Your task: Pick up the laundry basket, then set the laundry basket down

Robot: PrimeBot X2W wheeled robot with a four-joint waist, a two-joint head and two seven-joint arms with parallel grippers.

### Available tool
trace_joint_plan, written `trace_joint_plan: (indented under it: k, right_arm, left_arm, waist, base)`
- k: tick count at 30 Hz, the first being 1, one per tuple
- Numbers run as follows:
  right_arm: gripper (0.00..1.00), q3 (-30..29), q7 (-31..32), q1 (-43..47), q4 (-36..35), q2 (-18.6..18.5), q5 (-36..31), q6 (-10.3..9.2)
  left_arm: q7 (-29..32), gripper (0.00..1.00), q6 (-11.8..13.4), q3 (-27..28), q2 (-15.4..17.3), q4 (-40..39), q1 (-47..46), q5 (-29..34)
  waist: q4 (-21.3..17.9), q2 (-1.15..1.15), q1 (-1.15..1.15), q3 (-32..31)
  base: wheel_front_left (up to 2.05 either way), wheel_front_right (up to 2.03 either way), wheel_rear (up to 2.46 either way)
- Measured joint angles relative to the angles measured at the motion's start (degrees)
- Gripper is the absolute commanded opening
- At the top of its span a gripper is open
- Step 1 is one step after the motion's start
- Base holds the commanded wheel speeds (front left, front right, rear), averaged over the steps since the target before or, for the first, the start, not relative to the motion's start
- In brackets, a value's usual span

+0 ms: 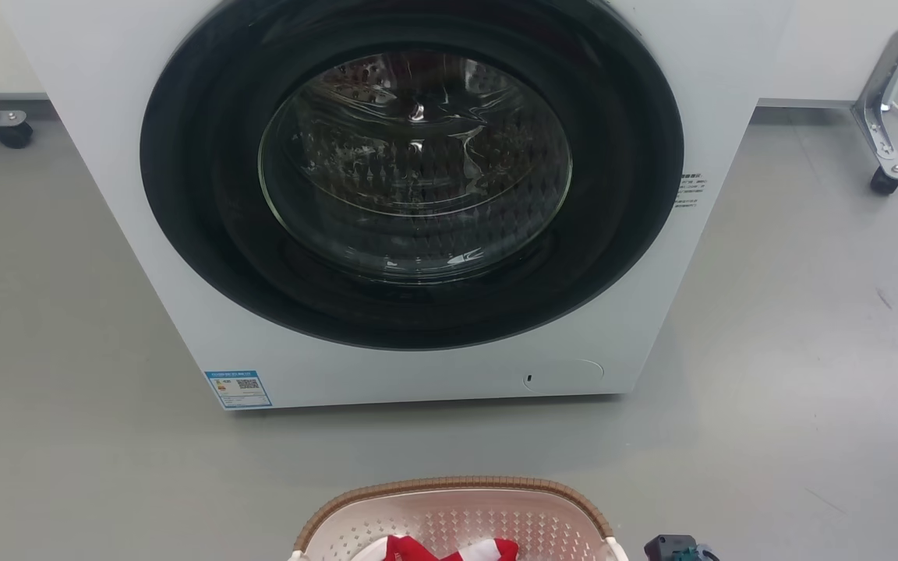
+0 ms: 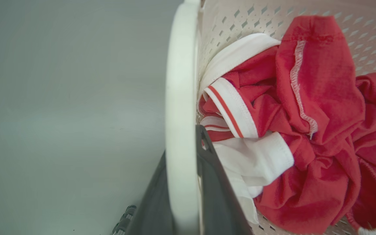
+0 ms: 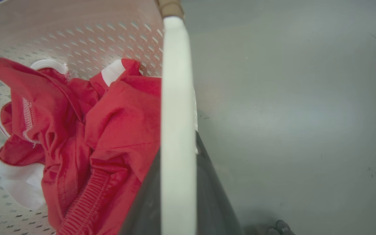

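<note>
**Laundry basket (image 1: pixel 457 485) gripped by both handles**

Along the left gripper (image 2: pixel 183 199): dark fingers (image 2: pixel 215 195) drawn narrow onto the basket's white left handle (image 2: pixel 181 98), one on each side, touching it. Along the right gripper (image 3: pixel 178 199): fingers (image 3: pixel 214 195) pinching the white right handle (image 3: pixel 176 98) the same way.

Just inside both handles, against the perforated cream wall (image 2: pixel 240 19), a crumpled red garment (image 2: pixel 321 114) with white, red-striped trim, lying in the basket. On the outer side of each handle, bare grey floor (image 3: pixel 289 98).

From the head: far end of the basket, brown woven-look rim uppermost, at the bottom edge, with the red garment inside. Basket set before a white washing machine (image 1: pixel 418 374) and apart from it, a strip of floor between. Round dark door with glass porthole (image 1: pixel 415 164) closed, and a blue label (image 1: pixel 238 388) low on the machine's front.

Cannot tell whether the basket rests on the floor or hangs clear of it.
</note>
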Motion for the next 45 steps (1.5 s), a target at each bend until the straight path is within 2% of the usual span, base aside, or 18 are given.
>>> trace_joint_plan:
  k: [25,34,45]
  right_arm:
    - [0.00,2.98,-1.25,-2.36,0.91,-0.01,2.89,0.00]
    - [0.00,3.23,-2.65,-8.74,1.79,0.00,2.47,0.01]
    - [0.00,2.44,-5.71,-18.96,3.64,0.00,0.97,0.07]
  left_arm:
    - [-0.44,0.00,0.53,-0.90,0.05,-0.18,-0.69,-0.59]
    - [-2.03,0.00,0.96,0.83,0.04,-0.54,-5.70,-1.27]
    - [-4.59,0.00,1.52,3.00,0.19,-1.77,-14.54,-1.66]
  waist:
    - [-0.12,0.00,0.01,2.58]
    - [-0.16,0.00,0.01,6.86]
    - [0.03,0.00,0.01,14.98]
  base:
    - [0.00,0.00,0.00]
    - [0.00,0.00,0.00]
    - [0.00,0.00,0.00]
